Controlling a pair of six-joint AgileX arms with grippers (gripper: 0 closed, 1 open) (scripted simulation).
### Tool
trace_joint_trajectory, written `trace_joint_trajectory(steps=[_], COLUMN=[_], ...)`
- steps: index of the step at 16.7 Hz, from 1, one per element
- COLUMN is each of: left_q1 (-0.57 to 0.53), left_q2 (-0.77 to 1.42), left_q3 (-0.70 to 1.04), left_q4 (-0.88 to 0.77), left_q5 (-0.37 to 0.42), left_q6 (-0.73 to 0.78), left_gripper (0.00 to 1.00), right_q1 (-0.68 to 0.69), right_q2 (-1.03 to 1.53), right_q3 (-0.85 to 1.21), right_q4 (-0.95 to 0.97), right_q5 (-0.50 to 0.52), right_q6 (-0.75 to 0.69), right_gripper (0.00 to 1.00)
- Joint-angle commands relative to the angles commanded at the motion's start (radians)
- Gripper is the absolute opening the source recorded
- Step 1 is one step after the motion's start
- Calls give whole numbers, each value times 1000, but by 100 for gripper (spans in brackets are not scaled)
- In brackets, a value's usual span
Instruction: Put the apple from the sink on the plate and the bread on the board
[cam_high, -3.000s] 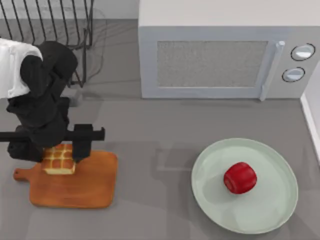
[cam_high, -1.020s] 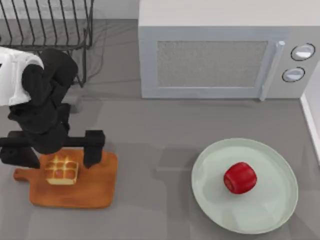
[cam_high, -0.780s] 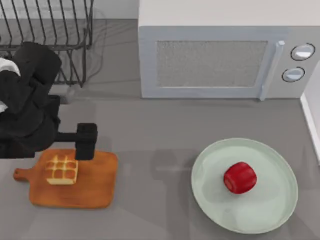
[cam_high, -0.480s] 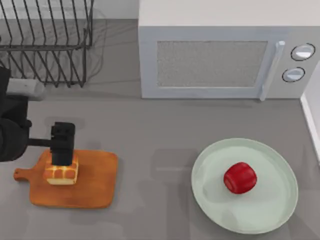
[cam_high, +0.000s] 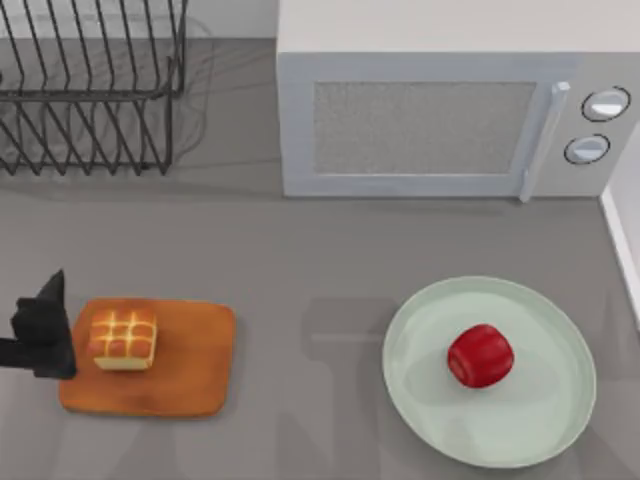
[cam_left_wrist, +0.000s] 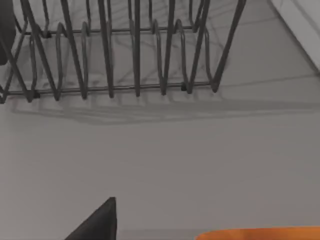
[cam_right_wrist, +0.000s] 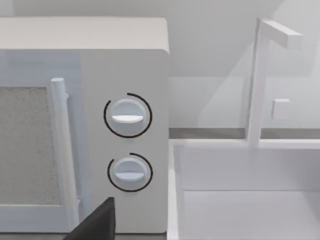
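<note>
We see the bread resting on the board and the apple on the plate. Our left pincer sits at the board's left end; we cannot tell whether it is open or closed.

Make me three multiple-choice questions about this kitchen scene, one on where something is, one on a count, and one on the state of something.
1. Where does the bread lie?
A. on the plate
B. on the board
C. in the dish rack

2. How many round knobs does the microwave have?
A. one
B. two
C. four

3. What is the state of the microwave's door?
A. shut
B. wide open
C. taken off

Answers:
1 B, the bread sits on the board, apart from the left gripper at the table's left edge.
2 B, the microwave shows two knobs, one above the other.
3 A, its door lies flush with the front; the apple rests on the plate.
</note>
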Motion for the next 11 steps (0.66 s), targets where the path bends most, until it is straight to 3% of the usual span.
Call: trace_joint_trajectory(steps=[6, 11], left_q1=[101, 128], left_q2=[-334, -406], left_q3=[-212, -257], left_q4=[186, 233], left_q5=[-4, -5], left_q6=[21, 22], left_gripper=[100, 100], right_q1=[0, 0], right_q2=[0, 0], right_q3=[0, 0], right_q4=[0, 0], right_q5=[0, 0], right_q6=[0, 0], right_gripper=[100, 100])
